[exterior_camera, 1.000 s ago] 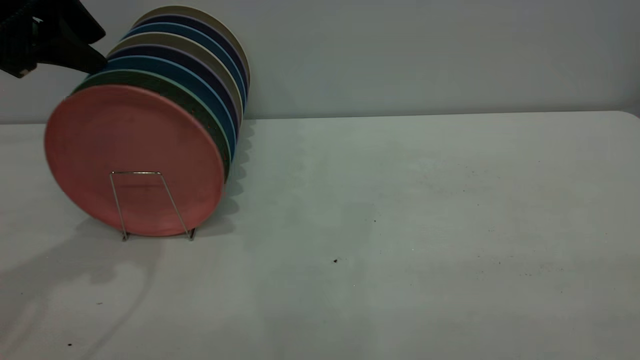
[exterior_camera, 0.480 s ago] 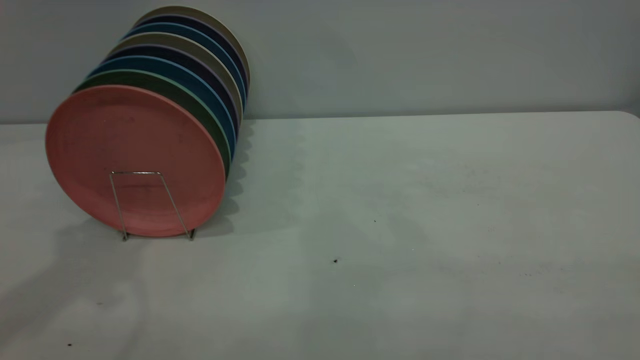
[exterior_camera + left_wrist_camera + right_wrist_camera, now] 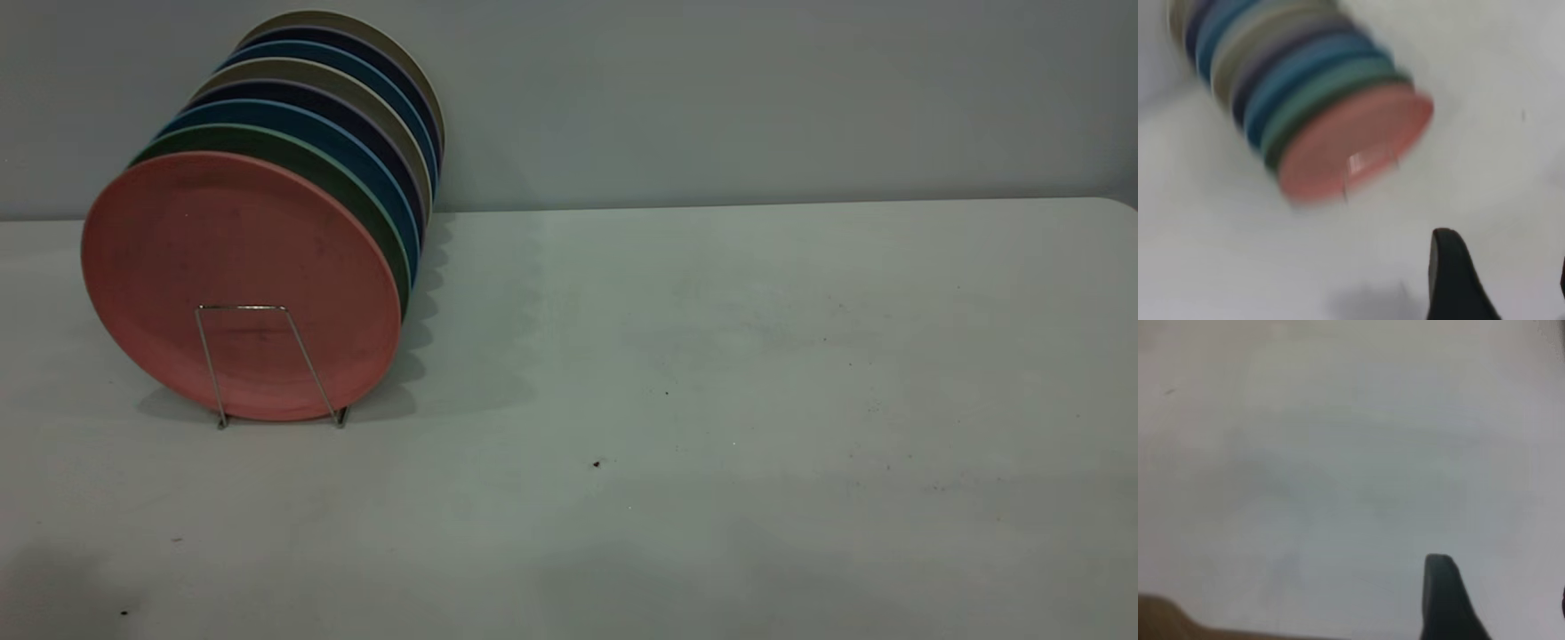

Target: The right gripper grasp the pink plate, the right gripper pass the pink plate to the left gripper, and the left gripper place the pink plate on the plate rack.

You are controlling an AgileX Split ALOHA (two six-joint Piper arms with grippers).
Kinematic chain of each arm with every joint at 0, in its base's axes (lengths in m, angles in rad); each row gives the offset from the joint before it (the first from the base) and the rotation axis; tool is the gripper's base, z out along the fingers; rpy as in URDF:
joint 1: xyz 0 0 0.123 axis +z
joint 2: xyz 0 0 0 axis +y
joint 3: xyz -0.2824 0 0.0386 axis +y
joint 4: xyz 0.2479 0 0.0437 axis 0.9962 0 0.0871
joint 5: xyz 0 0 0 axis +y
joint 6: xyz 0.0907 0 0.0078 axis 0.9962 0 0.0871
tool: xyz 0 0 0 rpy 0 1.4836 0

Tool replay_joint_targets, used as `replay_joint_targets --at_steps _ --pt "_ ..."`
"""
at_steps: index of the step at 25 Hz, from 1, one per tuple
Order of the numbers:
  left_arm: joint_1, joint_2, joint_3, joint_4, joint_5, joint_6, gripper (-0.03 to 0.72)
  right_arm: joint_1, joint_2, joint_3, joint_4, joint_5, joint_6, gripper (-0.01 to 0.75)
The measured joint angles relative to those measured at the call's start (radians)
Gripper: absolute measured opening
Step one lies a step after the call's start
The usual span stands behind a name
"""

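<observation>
Already racked: table (image 3: 711, 356) bare on the right, row of upright plates at far left of exterior view, pink plate (image 3: 240, 284) standing on edge as front one, face toward camera, propped behind front loop of plate rack (image 3: 267, 364), green plate (image 3: 356, 191) just behind. Left gripper (image 3: 1498, 280) clear of plate, hanging above table near it, fingers spread with nothing between; nearer arm by far. Right gripper (image 3: 1495, 600) over bare table, well apart, fingers likewise spread, empty.
</observation>
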Motion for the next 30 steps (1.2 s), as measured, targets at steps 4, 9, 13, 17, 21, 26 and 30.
replay_joint_targets --at_steps 4,9,13,17,21,26,30 --pt "0.0 -0.072 0.034 0.119 0.142 -0.156 0.423 0.017 -0.008 0.0 -0.021 0.0 0.033 0.429" --pt "0.0 -0.2 0.18 0.186 0.146 -0.246 0.423 0.101 -0.009 0.0 -0.022 0.0 0.037 0.429" --pt "0.0 -0.352 0.365 0.189 0.146 -0.31 0.423 0.162 -0.056 0.0 -0.024 0.0 0.044 0.429" --pt "0.0 -0.517 0.54 0.197 0.146 -0.382 0.423 0.179 -0.082 0.0 -0.035 0.0 0.054 0.429" --pt "0.0 -0.661 0.637 0.245 0.143 -0.449 0.446 0.18 -0.083 0.0 -0.035 0.0 0.055 0.429" --pt "0.0 -0.776 0.667 0.278 0.132 -0.494 0.494 0.181 -0.084 0.0 -0.035 0.0 0.061 0.429" --pt "0.0 -0.826 0.691 0.263 0.109 -0.5 0.498 0.21 -0.084 0.0 -0.029 0.0 0.061 0.429"
